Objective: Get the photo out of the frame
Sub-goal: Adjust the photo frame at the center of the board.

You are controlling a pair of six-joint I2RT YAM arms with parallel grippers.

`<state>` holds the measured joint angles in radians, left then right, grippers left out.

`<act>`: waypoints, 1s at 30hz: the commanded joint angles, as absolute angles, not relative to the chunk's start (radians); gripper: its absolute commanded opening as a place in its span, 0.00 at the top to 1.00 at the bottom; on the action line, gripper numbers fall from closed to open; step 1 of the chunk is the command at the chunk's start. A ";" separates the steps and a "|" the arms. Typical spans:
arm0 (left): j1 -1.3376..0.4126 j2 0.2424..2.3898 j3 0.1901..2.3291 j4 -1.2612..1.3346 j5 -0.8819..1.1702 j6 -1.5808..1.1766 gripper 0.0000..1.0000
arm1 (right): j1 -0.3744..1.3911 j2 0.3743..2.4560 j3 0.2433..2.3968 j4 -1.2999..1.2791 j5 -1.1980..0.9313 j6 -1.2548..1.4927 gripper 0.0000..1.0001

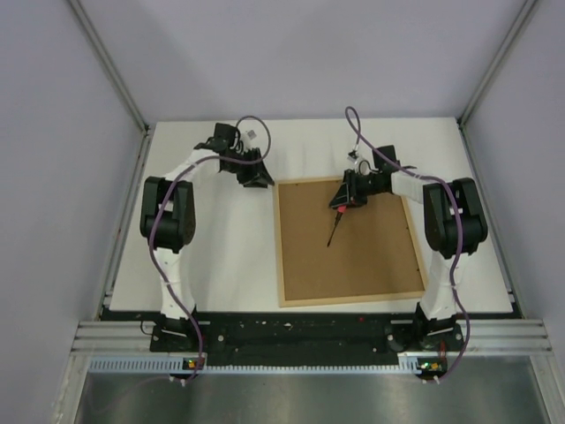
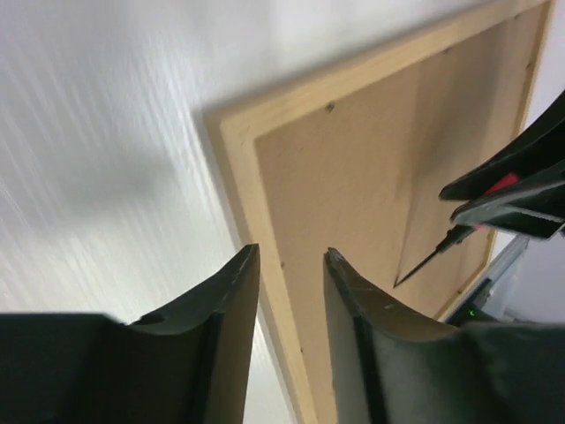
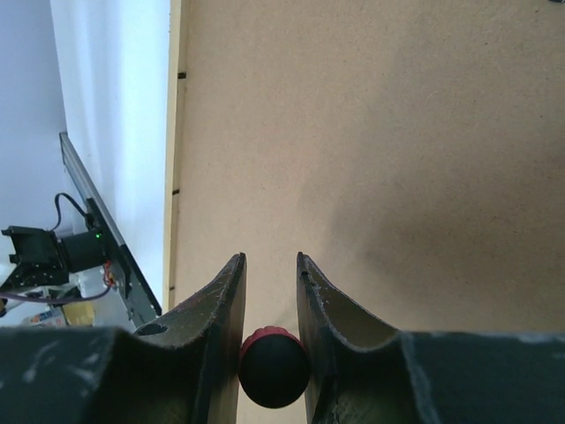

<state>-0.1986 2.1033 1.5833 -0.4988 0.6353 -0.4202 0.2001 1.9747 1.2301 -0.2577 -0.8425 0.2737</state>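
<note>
Top external view showed me the frame (image 1: 353,299) lying face down on the white table (image 1: 221,256), its brown backing board (image 1: 371,256) uppermost; the photo was hidden from me. My right gripper (image 1: 342,205) was clamped on a tool (image 1: 335,226) with a red-and-black handle, whose thin shaft slanted down to the board near its middle. My left gripper (image 1: 258,179) hung over the frame's far left corner, fingers (image 2: 231,291) a little apart with nothing between them.
</note>
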 commanded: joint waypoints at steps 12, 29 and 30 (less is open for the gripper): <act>-0.297 2.312 2.177 -0.781 0.589 0.338 0.02 | 0.190 1.666 1.384 -0.500 -0.799 -0.066 1.00; -0.388 2.416 2.158 -0.758 0.351 0.564 0.15 | 0.087 1.356 1.318 -0.584 -0.893 -0.121 1.00; -0.390 2.421 2.161 -0.759 0.345 0.568 0.16 | 0.086 1.355 1.315 -0.583 -0.894 -0.123 1.00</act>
<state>-0.3885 2.4142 2.1502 -0.7715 0.3866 0.5201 0.0891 1.3941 1.3342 -0.5781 -0.8543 -0.0956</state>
